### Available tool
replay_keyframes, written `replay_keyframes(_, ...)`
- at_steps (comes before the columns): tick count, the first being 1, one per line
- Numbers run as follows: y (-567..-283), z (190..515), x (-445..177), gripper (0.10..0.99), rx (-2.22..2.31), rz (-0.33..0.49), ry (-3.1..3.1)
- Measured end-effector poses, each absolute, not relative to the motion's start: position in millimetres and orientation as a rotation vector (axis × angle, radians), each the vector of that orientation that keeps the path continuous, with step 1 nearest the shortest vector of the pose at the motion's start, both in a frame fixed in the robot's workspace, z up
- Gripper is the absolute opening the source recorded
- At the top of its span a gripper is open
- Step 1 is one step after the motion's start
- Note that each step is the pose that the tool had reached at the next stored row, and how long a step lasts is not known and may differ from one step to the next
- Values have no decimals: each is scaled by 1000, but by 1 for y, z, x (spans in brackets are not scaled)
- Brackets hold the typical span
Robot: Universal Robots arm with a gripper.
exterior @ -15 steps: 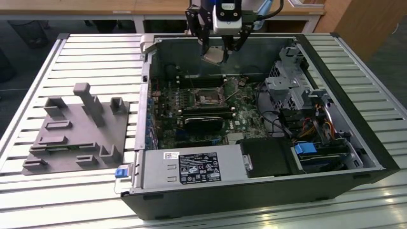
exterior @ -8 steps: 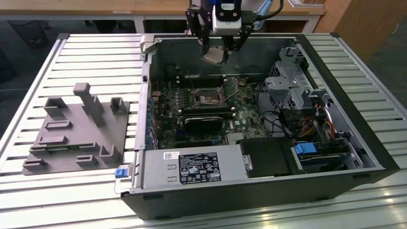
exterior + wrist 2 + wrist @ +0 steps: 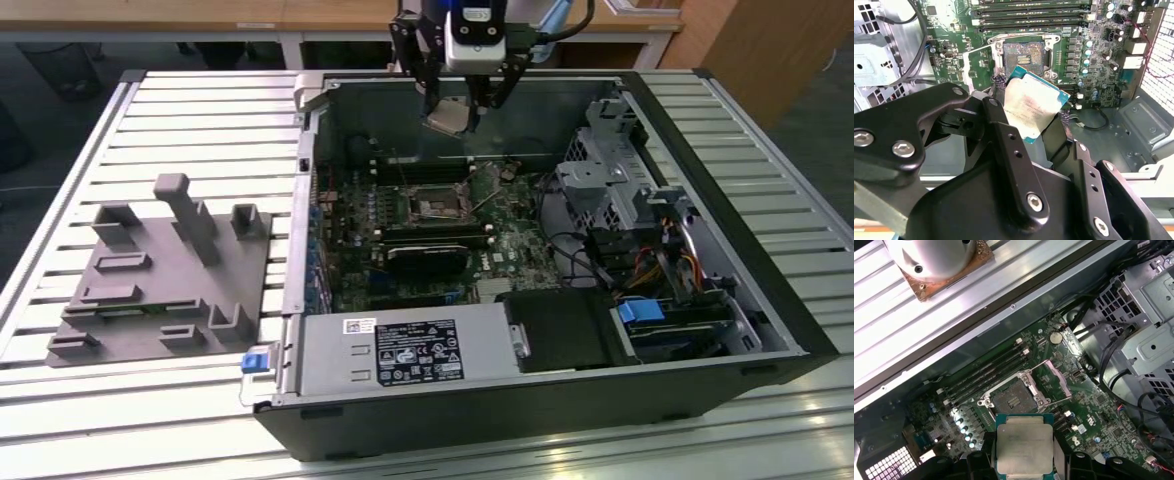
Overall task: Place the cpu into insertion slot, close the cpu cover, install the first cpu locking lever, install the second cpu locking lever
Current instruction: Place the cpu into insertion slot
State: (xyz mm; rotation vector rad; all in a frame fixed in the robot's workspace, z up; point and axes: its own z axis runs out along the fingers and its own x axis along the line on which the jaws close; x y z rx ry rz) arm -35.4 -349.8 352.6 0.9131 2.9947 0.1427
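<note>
**Cpu pinched in the hand above the open computer case**

The cpu (image 3: 447, 117) is a thin, flat square with a dull metal top and a green edge. It looks light and stiff. I judge it fragile all the same, since the underside carries fine contacts and a knock on a corner or a skewed landing could harm it or the slot. The smooth metal top gives little grip, so the sensible hold is on two opposite side edges, with top and underside left free. That is how it is taken here. In both wrist views the black fingers (image 3: 985, 456) press in on opposite edges of the cpu (image 3: 1024, 447), so the hand (image 3: 1024, 455) is pinching it and carries nothing else.

In the exterior view the hand (image 3: 461, 105) hangs from above, pointing down, near the far wall of the case (image 3: 534, 400), which lies open on the slatted tabletop (image 3: 174, 100). The cpu is in the air, slightly tilted and well clear of the board. The slot (image 3: 437, 207) lies lower and nearer the camera, so the cpu is not over it.

In the first wrist view the slot (image 3: 1013, 399) shows bare, with a dark centre. Its cover (image 3: 1059, 376) is swung up beside it, so the way in looks free.
</note>
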Motion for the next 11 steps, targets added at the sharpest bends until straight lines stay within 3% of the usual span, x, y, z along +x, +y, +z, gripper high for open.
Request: replay_keyframes(11,-350,352,-35,541,936,142,2987)
